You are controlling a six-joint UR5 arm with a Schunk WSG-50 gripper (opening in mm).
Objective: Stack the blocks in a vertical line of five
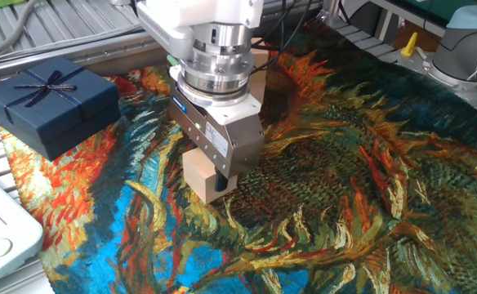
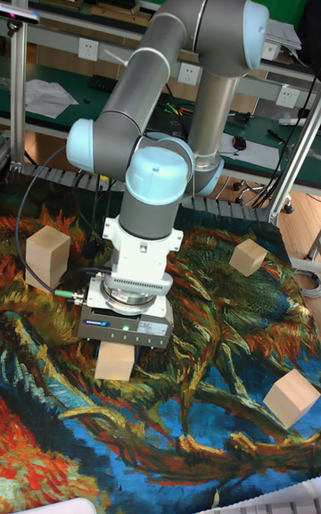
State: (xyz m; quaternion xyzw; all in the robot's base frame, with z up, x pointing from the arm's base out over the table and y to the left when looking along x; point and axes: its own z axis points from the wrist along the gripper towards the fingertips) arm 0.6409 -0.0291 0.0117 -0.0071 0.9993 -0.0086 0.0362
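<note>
While the gripper (image 1: 220,181) clasped a block (image 1: 200,175) right of the gift box (image 1: 49,101), a later pickup seemingly underway, lifting appeared next.

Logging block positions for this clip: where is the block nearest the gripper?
In the fixed view, that block sits on the painted cloth directly under the gripper, right of the blue gift box.

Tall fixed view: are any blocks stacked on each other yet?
Yes: two blocks are stacked at the left; the block under the gripper and the two other blocks each sit singly on the cloth.
</note>
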